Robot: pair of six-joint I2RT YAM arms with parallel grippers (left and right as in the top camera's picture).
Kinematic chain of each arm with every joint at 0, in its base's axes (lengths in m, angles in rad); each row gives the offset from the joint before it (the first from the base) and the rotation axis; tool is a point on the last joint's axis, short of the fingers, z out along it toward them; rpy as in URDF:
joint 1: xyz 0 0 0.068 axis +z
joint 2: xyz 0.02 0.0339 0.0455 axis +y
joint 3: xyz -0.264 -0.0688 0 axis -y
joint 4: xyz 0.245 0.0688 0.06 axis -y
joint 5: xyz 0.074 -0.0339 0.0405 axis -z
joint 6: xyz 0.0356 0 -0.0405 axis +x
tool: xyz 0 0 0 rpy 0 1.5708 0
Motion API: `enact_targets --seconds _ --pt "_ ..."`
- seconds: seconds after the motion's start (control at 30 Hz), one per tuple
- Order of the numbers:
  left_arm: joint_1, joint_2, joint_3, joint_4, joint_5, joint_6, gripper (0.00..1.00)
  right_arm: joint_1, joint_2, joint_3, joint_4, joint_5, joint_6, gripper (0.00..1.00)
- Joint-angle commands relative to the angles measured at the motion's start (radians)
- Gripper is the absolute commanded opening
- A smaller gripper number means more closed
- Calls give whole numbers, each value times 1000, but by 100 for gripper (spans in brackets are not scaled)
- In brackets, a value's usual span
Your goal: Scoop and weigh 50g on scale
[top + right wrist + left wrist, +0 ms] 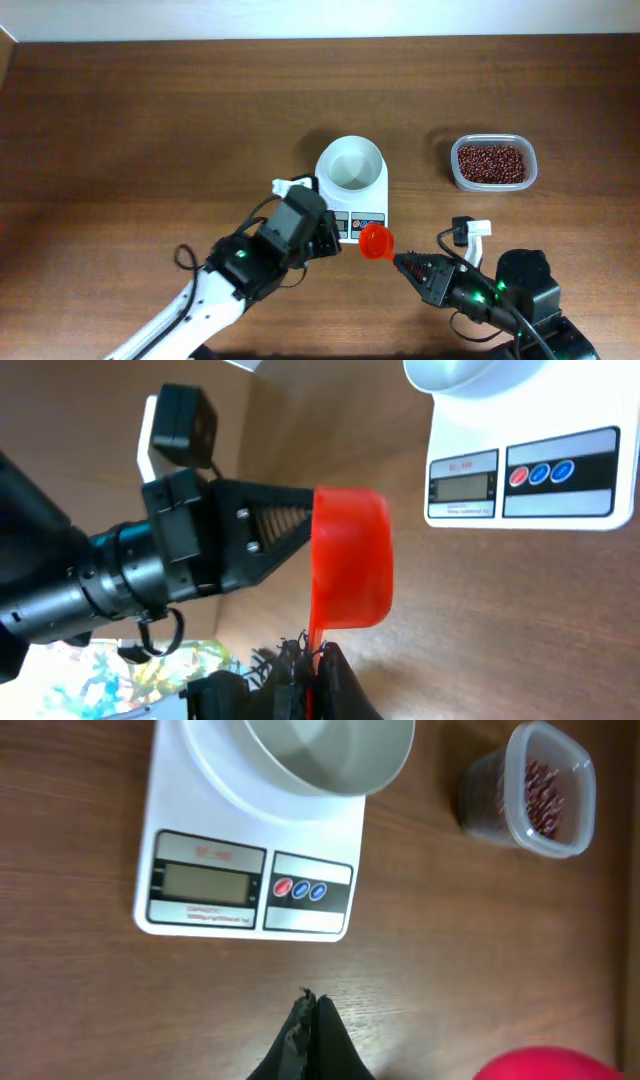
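Beside the white scale [360, 221], right pincer [403, 264] clamps round red scoop [376, 242]; left pincer [312, 1010] closed.

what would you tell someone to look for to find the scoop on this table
Start at the white scale in the middle of the wooden table. Just past its display end, toward the right, a small round scoop is held by its handle in the right gripper. It is the only bright red thing; the clear tub further right holds darker red beans.
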Motion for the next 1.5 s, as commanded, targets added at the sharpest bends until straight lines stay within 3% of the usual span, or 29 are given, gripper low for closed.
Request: enact_targets --seconds 0.0,0.17,0.43,0.63,0.7,1.13,1.47 --pt "-33 63 2 51 -25 74 0 -8 -6 6 -7 -13 3 4" --pt "-65 110 2 109 -76 218 0 -8 -6 6 -7 26 3 4" --pt "-70 190 2 209 -106 288 0 -8 -6 6 -7 81 3 4" --pt "-71 258 2 213 -89 698 0 -8 -6 6 -7 178 3 4" --pt "-71 270 2 211 -90 758 0 -8 -6 6 -6 212 3 4" --pt "-71 496 2 373 -93 790 0 -8 -6 6 -2 389 3 4" --pt "-71 522 2 425 -92 803 0 -8 -6 6 -3 398 3 4"
